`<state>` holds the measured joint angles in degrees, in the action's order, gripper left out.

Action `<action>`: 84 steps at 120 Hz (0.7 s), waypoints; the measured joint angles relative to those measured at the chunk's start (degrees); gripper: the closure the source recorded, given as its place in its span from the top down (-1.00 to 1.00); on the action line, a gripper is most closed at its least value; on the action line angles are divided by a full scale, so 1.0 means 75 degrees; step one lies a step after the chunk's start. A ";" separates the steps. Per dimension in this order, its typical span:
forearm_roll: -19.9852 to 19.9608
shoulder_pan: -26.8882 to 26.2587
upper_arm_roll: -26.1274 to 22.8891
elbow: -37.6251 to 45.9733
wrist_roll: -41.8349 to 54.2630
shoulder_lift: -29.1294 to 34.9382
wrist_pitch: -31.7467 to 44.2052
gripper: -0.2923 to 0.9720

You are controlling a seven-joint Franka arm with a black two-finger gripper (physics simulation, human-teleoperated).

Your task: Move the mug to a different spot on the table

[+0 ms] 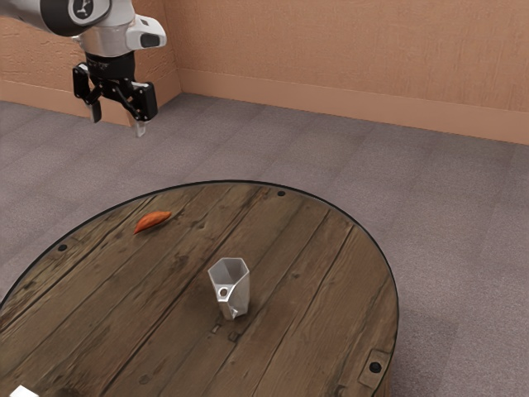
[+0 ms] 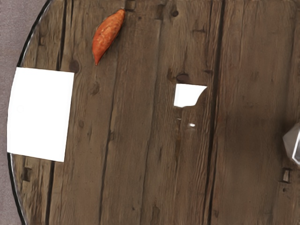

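Exterior view, nearest first: the mug (image 1: 229, 288) stands upright on the round wooden table (image 1: 322, 248), roughly mid-table, pale grey with faceted walls, mouth up; nothing touches it. Farther back, toward the exterior view's left, an orange sweet potato (image 1: 153, 221) lies flat on the planks, well apart from the mug. Farther still, at the exterior view's upper left, my gripper (image 1: 117, 120) hangs high above table level; its fingers are spread with nothing between them; it is well apart from the mug. Grey carpet (image 1: 413, 174) and a tan wall (image 1: 331, 41) close the back.

Wrist view, looking down on the table (image 2: 140, 164): a white sheet (image 2: 41, 114) lies just inside the rim; the sweet potato (image 2: 108, 35) lies near one corner of it, not touching; a small white patch (image 2: 189, 94) sits on the planks between sheet and mug; a corner of the mug (image 2: 293, 143) shows past the patch, on the side away from the sheet.
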<state>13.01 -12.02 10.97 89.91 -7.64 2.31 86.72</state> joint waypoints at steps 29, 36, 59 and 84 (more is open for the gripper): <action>0.0008 0.0002 -0.0049 0.0456 -0.0182 0.0570 0.0100 0.54; -0.0132 0.0022 -0.0252 0.0627 -0.0300 0.0712 0.0209 0.54; -0.0795 -0.0894 -0.0766 0.3211 -0.1789 0.1310 0.1330 0.54; -0.1505 -0.1185 -0.0887 0.5043 -0.3327 0.1254 0.2781 0.54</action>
<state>1.72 -20.91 4.32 127.73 -32.60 11.71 107.58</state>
